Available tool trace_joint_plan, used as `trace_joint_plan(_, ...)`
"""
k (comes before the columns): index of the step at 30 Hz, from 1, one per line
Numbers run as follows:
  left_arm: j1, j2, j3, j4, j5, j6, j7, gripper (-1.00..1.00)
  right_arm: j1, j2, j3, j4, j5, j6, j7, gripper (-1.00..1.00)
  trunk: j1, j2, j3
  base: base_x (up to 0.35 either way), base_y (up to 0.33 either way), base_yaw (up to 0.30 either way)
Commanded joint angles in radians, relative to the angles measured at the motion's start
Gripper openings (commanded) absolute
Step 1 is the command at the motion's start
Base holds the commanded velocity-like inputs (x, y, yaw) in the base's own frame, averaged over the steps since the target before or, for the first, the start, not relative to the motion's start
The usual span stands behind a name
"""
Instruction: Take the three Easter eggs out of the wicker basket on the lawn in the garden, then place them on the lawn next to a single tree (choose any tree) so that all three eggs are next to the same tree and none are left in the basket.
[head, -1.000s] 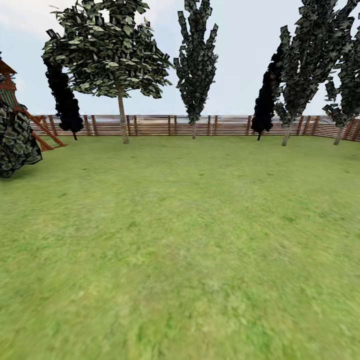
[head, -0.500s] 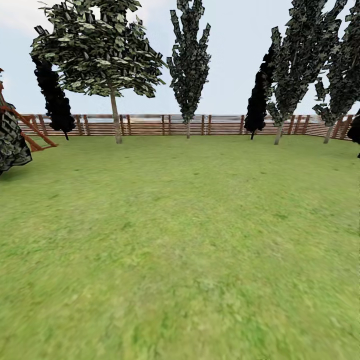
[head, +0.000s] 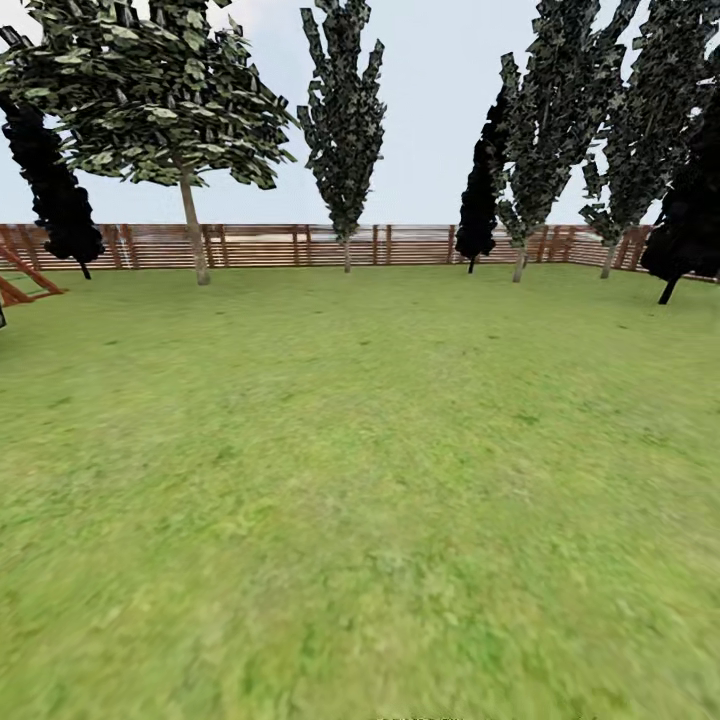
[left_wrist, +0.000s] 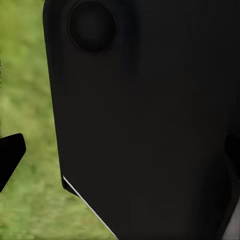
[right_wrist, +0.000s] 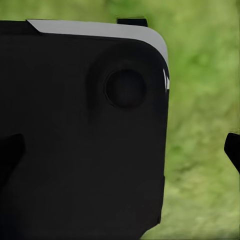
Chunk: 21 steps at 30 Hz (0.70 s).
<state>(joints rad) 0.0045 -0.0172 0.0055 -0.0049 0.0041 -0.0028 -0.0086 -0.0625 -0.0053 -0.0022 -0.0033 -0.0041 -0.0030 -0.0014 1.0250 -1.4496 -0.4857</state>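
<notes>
Everything in the head view has slid to the left since the earlier pictures, so the camera has turned right; the play set (head: 22, 280) is now almost cut off at the left edge. Wide lawn (head: 360, 480) lies open up to the fence (head: 300, 245) at its far edge. Several pale-trunk trees stand near that fence, beside dark column trees (head: 345, 120). Both wrist views show dark robot casing over grass, and I cannot tell how the jaws stand.
</notes>
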Motion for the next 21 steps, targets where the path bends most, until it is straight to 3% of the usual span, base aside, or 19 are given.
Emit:
trace_joint_plan(1,0.0,0.0,0.001,-0.001,0.0,0.0,-0.001,1.0,0.0,0.0,0.0,0.0,0.0,0.0,0.0,1.0,0.0,0.0,-0.001,0.0,0.0,-0.264)
trace_joint_plan(21,0.0,0.0,0.001,0.0,0.0,0.0,-0.002,1.0,0.0,-0.001,-0.002,-0.001,-0.002,-0.003,0.0,1.0,0.0,0.0,-0.016,0.0,0.0,-0.266)
